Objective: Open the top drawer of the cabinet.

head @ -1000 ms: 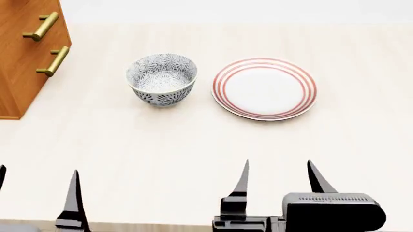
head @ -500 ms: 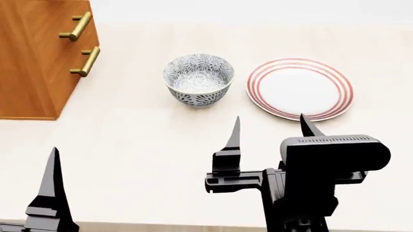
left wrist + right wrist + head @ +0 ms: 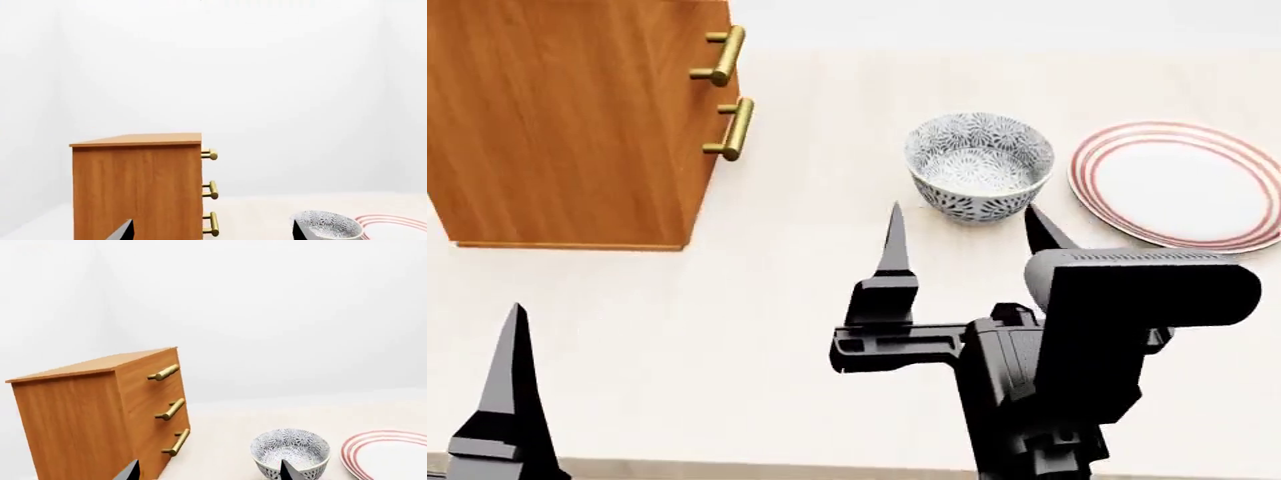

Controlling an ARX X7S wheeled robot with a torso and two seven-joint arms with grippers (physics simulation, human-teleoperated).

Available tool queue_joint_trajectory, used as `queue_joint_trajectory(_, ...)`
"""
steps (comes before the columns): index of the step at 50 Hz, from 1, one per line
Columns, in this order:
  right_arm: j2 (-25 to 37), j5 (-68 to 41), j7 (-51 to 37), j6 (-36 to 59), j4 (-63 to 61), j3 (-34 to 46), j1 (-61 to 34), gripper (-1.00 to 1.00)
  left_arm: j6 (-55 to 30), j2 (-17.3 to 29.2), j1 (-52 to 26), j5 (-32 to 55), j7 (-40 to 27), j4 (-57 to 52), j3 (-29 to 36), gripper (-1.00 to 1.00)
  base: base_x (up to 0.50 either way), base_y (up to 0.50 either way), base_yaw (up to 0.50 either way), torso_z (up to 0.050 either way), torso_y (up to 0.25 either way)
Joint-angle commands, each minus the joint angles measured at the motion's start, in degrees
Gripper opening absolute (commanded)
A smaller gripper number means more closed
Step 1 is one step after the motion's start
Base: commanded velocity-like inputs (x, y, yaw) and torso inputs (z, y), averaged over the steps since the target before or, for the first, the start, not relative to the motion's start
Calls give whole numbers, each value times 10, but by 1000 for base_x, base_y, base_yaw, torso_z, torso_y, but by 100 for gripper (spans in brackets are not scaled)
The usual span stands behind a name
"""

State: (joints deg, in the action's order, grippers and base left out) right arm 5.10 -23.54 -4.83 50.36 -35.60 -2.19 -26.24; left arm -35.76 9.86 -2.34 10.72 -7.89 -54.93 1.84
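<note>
The cabinet (image 3: 80, 415) is a tall orange-brown wood box at the table's left, also seen in the head view (image 3: 561, 120). Its top drawer (image 3: 150, 367) carries the highest brass handle (image 3: 164, 372) and lies flush with the front. In the left wrist view that handle (image 3: 209, 154) juts from the cabinet's edge. My right gripper (image 3: 964, 235) is open, raised over the table near the bowl and well short of the cabinet. Its tips (image 3: 208, 471) frame empty space. My left gripper (image 3: 213, 232) is open and empty, low and apart from the cabinet.
A blue-patterned bowl (image 3: 980, 165) stands right of the cabinet, just beyond my right fingertips. A white plate (image 3: 1181, 185) with red rings lies further right. Two lower brass handles (image 3: 171, 409) sit under the top one. The table is pale wood (image 3: 694, 330).
The head view has swung left, so the cabinet, bowl and plate now sit further right in it. My right arm has risen and reached forward toward the bowl. Both grippers stay open.
</note>
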Motion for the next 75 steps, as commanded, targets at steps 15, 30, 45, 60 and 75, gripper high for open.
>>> queue_joint_trajectory(15,-21,-126,-20,19,4,-82,-15,100,29,8,18,26,-3,2,-5,100,0,376,0,0,0)
queue_joint_trajectory(30,-11,-142,-37,12,-8,-69,-16,100,74,29,39,24,10,4,11,100,0,0,0,40,54)
queue_joint_trajectory(45,-4,-157,-36,-10,-7,-60,-14,100,79,42,43,42,1,-5,8,100,8,0,0,50,68)
queue_joint_trajectory(60,4,-171,-38,-30,-2,-50,-10,100,69,46,56,43,-14,-17,16,100,435,0,0,47,61)
queue_joint_trajectory(75,0,-213,-59,-34,15,-69,-15,100,91,51,71,41,-23,-20,19,100,492,32,0,0,0)
